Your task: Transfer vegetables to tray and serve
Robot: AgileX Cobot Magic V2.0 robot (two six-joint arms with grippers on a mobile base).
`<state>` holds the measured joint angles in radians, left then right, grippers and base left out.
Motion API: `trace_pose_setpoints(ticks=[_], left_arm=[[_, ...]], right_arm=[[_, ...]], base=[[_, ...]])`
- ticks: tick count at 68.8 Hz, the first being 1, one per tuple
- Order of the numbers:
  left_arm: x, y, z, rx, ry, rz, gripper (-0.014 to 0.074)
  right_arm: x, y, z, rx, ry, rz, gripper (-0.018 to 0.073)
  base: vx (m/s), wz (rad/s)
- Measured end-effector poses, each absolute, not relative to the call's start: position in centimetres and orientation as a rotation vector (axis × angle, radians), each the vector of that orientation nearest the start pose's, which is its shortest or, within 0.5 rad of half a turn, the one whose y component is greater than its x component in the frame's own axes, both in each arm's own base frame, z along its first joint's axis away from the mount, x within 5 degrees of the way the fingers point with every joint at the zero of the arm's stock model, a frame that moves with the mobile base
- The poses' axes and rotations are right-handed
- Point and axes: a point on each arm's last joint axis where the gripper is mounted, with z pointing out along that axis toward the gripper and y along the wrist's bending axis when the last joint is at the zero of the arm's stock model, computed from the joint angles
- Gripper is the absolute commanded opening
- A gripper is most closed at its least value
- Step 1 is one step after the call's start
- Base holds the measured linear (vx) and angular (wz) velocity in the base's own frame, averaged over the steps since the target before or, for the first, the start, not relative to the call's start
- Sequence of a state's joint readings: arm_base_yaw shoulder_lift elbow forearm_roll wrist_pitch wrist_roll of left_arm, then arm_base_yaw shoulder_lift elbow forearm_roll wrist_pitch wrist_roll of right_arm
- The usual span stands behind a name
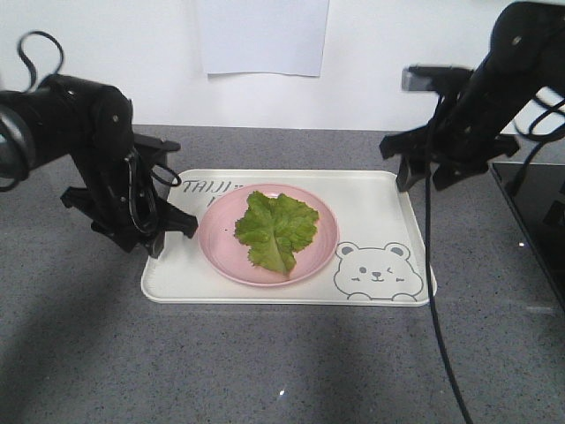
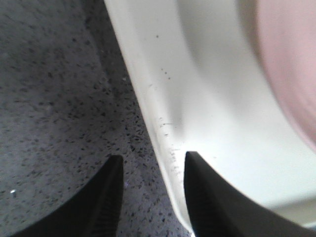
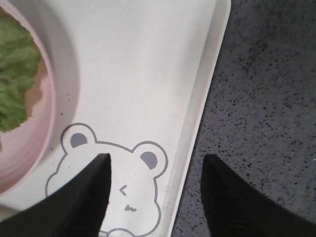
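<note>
With the lettuce leaf lying on the pink plate on the tray, I straddle its side rims with the open left gripper and open right gripper, then close evenly and lift level.

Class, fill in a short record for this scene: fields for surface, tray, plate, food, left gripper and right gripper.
surface: grey speckled countertop
tray: cream-white rectangular tray with bear drawing, on the countertop
plate: round pink plate, on the tray
food: green crinkly lettuce leaf, on the plate
left gripper: open, straddling the tray's rim
right gripper: open, straddling the opposite rim
</note>
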<state>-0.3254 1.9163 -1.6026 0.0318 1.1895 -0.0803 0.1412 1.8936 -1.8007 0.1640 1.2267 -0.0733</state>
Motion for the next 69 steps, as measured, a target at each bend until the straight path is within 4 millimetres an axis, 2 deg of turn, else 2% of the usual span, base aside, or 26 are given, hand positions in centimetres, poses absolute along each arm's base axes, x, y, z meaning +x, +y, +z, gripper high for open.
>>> trace_pose_setpoints(ticks=[10, 19, 27, 34, 39, 46, 52, 59, 64, 69], left_arm=[[36.6, -12.1, 28.4, 0.362, 2.853, -0.034, 0.0290], [35.4, -11.7, 32.1, 0.343, 2.716, -0.072, 0.0226], [33.7, -11.2, 36.4, 0.319, 2.534, -0.118, 0.0128], [31.3, -10.4, 40.7, 0.299, 2.359, -0.158, 0.0043], [29.1, -9.7, 43.6, 0.283, 2.245, -0.181, -0.0008], [25.5, -8.4, 46.8, 0.263, 2.087, -0.211, -0.0007], [22.5, -7.4, 48.0, 0.250, 1.983, -0.229, -0.0007], [19.2, -6.3, 47.5, 0.242, 1.904, -0.242, -0.0007], [17.3, -5.7, 46.1, 0.241, 1.883, -0.245, -0.0007], [15.7, -5.2, 43.7, 0.243, 1.885, -0.245, -0.0007]], right_arm=[[38.5, 6.9, 35.5, -0.260, 2.642, 0.251, 0.0141], [36.4, 6.7, 39.5, -0.291, 2.486, 0.260, -0.0017], [33.7, 6.8, 43.4, -0.366, 2.321, 0.282, -0.0010], [30.9, 6.7, 46.6, -0.424, 2.191, 0.299, -0.0008], [28.9, 6.6, 48.3, -0.464, 2.118, 0.303, -0.0006], [25.7, 6.3, 50.8, -0.519, 2.012, 0.277, -0.0006], [23.1, 6.0, 52.4, -0.540, 1.938, 0.251, -0.0006], [19.8, 5.5, 54.2, -0.550, 1.855, 0.230, -0.0006], [17.7, 5.2, 55.0, -0.567, 1.801, 0.206, -0.0006], [15.8, 4.9, 54.8, -0.573, 1.757, 0.186, -0.0006]], base=[[0.00, 0.00], [0.00, 0.00], [0.00, 0.00], [0.00, 0.00], [0.00, 0.00], [0.00, 0.00], [0.00, 0.00], [0.00, 0.00], [0.00, 0.00], [0.00, 0.00]])
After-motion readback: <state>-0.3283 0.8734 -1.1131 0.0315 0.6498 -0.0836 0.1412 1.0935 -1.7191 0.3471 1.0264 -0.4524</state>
